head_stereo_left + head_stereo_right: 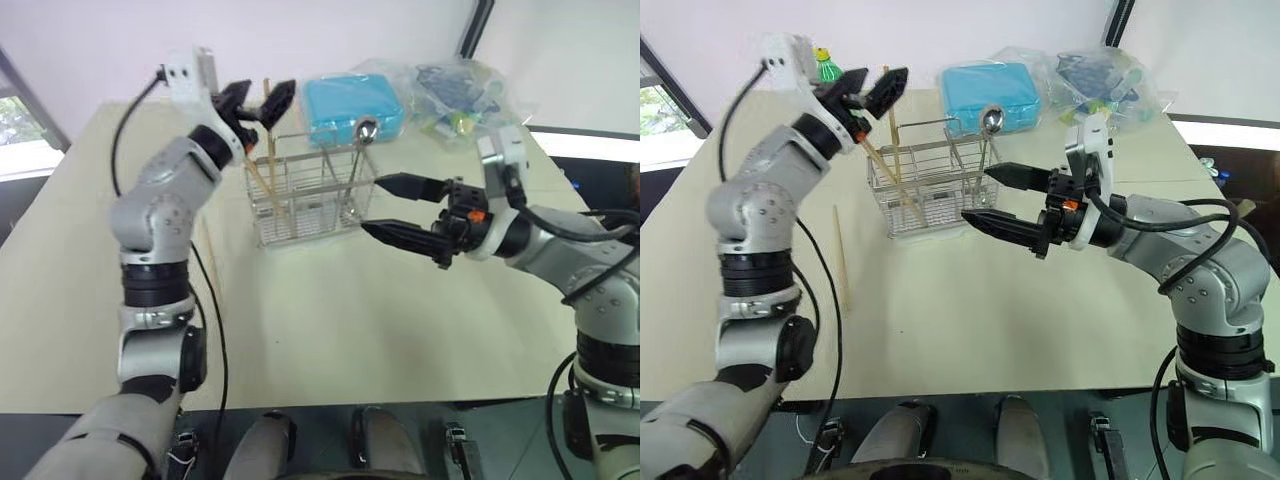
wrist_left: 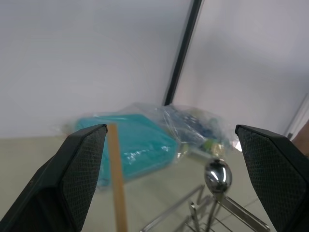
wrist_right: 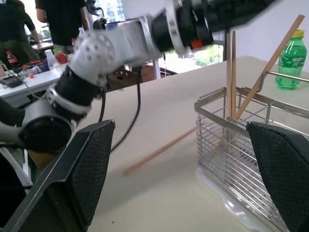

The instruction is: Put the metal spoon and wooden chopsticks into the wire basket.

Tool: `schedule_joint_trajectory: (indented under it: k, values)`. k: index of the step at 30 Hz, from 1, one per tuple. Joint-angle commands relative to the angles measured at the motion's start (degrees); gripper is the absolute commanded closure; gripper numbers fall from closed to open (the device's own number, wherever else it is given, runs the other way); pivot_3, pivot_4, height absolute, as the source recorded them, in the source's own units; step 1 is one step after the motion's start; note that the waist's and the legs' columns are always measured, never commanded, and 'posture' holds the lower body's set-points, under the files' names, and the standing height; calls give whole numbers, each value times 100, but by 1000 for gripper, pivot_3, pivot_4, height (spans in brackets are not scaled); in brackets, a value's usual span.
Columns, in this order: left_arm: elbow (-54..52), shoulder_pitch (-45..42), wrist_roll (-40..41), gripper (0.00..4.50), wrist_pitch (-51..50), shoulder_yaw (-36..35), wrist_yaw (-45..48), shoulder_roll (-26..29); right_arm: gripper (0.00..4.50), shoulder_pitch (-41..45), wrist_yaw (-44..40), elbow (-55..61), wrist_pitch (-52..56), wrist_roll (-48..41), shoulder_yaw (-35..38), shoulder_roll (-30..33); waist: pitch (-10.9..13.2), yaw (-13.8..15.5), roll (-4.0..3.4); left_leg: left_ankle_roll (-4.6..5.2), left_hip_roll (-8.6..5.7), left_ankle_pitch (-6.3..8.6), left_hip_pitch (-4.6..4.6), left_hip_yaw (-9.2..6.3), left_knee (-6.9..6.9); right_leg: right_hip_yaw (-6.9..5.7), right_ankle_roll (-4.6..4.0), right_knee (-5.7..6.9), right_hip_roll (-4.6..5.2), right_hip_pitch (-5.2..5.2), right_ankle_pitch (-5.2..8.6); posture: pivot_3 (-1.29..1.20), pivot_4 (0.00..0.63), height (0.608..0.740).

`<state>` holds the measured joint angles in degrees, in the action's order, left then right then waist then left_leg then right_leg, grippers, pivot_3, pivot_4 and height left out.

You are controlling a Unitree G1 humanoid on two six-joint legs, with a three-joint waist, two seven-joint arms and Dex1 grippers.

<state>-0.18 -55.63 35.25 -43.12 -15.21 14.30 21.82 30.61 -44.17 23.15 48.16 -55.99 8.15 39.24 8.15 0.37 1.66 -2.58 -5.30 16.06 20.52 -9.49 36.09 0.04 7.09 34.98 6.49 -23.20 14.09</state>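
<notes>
wire basket: stands on the worktop toward its far side, in front of a blue plastic box.
metal spoon: already in the basket, upright at the end nearer the right arm, bowl up above the rim.
wooden chopsticks: three sticks stand in the basket's other end, some leaning, tops rising past the rim.
stray chopstick: lies flat on the worktop beside the basket, on the left arm's side, apart from it.
left end effector: released, fingers spread wide above the basket, either side of a stick top and gripping nothing.
right end effector: released and empty, pointing across at the basket's near side, just beside the spoon end.
step in hand: judged as the let-go after dropping a stick in.
next move: probably the flat stick; it calls for a low, pinching pick off the surface, then tipping it upright over the basket.
risk: thin stick may roll or slip from the fingers.
</notes>
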Motion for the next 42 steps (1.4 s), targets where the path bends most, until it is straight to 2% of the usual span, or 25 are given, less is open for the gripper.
schedule_joint_trajectory:
  k: [1,4,8,11,12,15,18,23,33,36,42]
  values:
    - [-99,-548,172,33,-614,-523,-385,567,0,136,-92,14,-175,52,7,-50,1,-3,-2,0,0,0,-1,1,-1,0,0,0,0,1,0,0,150,733]
    - [285,-737,-64,33,-1241,-670,-943,905,0,136,-170,-16,-241,140,-82,-78,0,4,-5,0,-1,0,-10,1,-5,0,1,0,1,7,1,0,150,733]
    - [896,-569,-810,33,-2976,-670,-2154,1077,0,12,-509,19,-473,510,-374,12,-1,30,-4,15,-5,8,-15,-5,2,-1,1,7,0,14,1,0,150,733]
    - [1024,-349,-995,33,-3565,-963,-2423,873,0,-85,-745,52,-514,566,-448,93,1,26,-1,26,-9,14,-10,-7,1,-1,2,10,-2,8,1,0,150,733]
    - [1077,-290,-1031,33,-3711,-1103,-2480,757,0,-106,-802,56,-525,579,-454,113,2,30,1,-6,-6,-4,-3,-10,2,-2,2,12,-2,3,1,0,150,733]
    - [1216,-121,-1126,33,-4054,-1289,-2471,477,0,-112,-873,42,-533,618,-450,122,2,33,5,-7,-4,-4,5,-10,1,-2,1,11,-1,0,0,0,150,733]
    - [1579,78,-1248,33,-4102,-1387,-2464,59,0,-69,-877,60,-401,533,-444,117,1,34,4,-8,-4,-3,-3,-7,-2,-2,1,8,3,3,0,0,150,733]
    - [2021,108,-1520,33,-3887,-1369,-2521,-222,0,-152,-933,198,-273,450,-446,161,2,27,6,-10,-4,-4,-1,-7,0,-2,1,7,2,-1,0,0,150,733]
    - [3319,-80,-1910,33,-2927,-1048,-2374,-347,0,-164,-662,306,-195,351,-345,65,-6,42,-2,-9,-3,-2,-13,-1,0,-1,1,8,6,10,0,0,150,733]
    - [3549,-120,-1915,850,-2775,-1017,-2277,-355,0,-272,-543,423,-201,281,-286,30,-10,47,-8,-9,-3,-3,-13,-2,0,-2,1,10,6,10,0,0,150,733]
    - [3814,-253,-1942,3801,-2603,-1015,-2233,-292,0,-395,-460,462,-268,242,-233,58,-12,80,-10,-8,-9,-3,-11,-6,3,-5,1,10,12,12,0,0,150,733]
